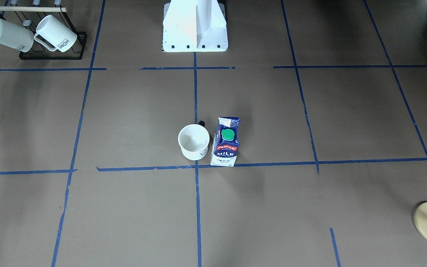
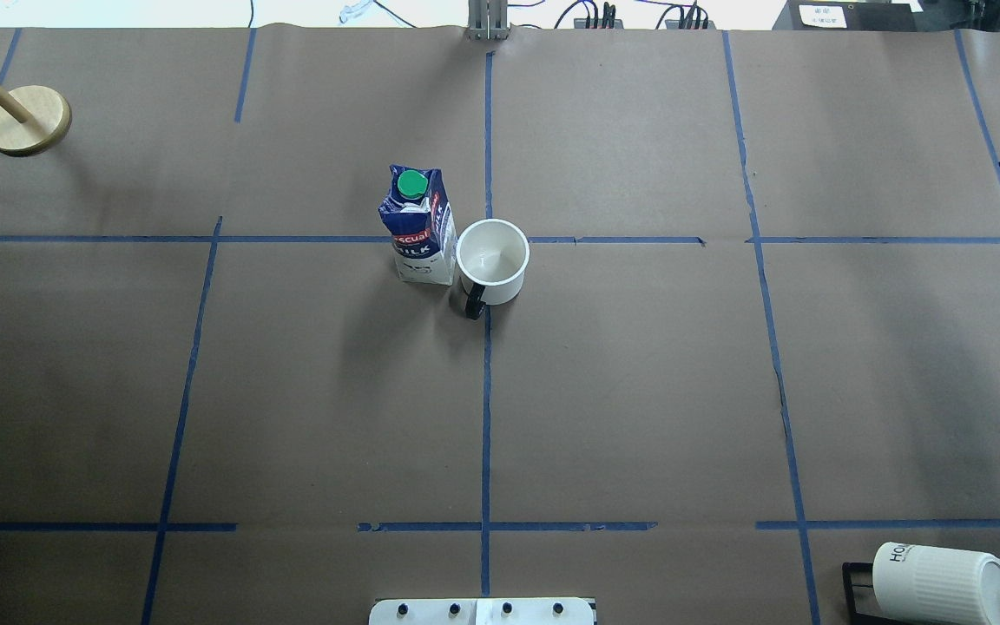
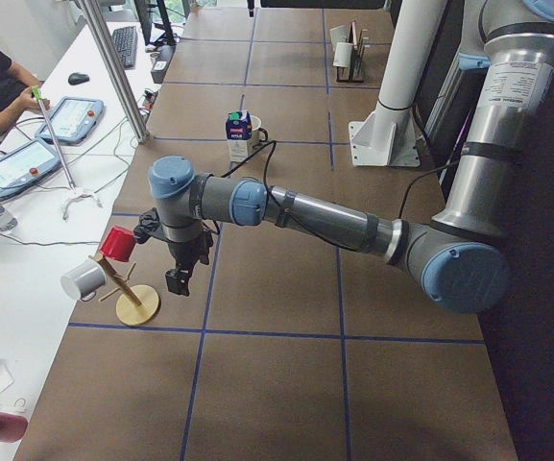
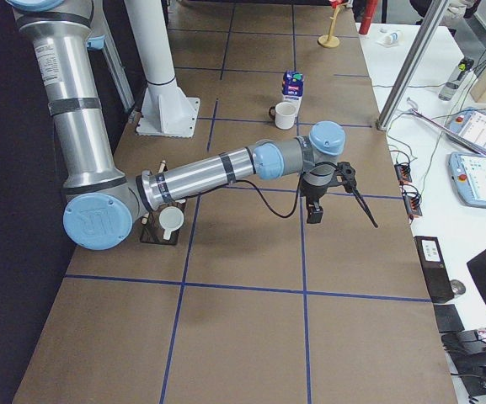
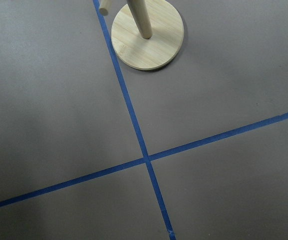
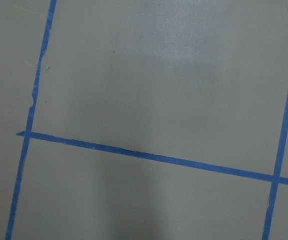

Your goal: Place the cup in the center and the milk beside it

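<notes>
The left gripper (image 3: 179,280) hangs point-down over the table (image 3: 286,384), just beside a wooden stand (image 3: 138,305). It shows only from the table's end, its jaws are wide open, and it is clear of both stand and table. Its wrist camera sees only the stand's round base, part of its post and a peg, and a tape (image 5: 134,131) crossing. The right gripper (image 4: 314,215) likewise hangs point-down over brown paper, well apart from the task's things. Its jaws cannot be judged, and its wrist camera shows only paper and tape. Farther out from the robot's base (image 1: 195,27), the cup (image 1: 194,142) stands upright at the centre (image 1: 196,166), its foot just on the robot's side of the crossing. It is smooth and white with its open mouth up. Its small black handle points toward the robot, and a bit of black drawing shows on the side away from it. The milk (image 1: 225,144) stands upright close against the cup on the robot's left, and I cannot tell whether they touch. It is dark blue and white with a green cap, a red label and "MILK" lettering. In the corner on the robot's right, a black rack (image 1: 78,46) holds two ribbed white mugs (image 1: 56,34).
</notes>
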Action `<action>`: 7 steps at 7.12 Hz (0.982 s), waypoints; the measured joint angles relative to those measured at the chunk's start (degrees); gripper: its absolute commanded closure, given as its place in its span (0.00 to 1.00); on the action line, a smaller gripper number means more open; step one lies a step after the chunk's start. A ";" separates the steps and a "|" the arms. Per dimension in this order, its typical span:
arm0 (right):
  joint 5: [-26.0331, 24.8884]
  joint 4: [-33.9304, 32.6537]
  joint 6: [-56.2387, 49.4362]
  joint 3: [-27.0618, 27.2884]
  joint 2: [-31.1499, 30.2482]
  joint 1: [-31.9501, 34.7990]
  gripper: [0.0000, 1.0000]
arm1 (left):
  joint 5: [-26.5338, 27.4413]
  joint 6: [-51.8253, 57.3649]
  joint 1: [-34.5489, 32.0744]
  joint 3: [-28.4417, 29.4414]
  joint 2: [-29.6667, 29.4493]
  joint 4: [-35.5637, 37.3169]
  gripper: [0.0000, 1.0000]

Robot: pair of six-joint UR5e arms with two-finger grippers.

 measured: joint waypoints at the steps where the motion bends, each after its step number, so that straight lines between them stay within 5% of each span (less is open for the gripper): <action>1: 0.01 0.10 0.03 -0.37 0.00 -0.11 0.00 | 0.00 0.10 0.00 -0.09 0.34 0.00 0.00; 7: -0.02 0.23 0.37 -1.57 0.00 -1.30 0.00 | 0.00 0.30 0.01 0.27 2.13 -0.02 0.00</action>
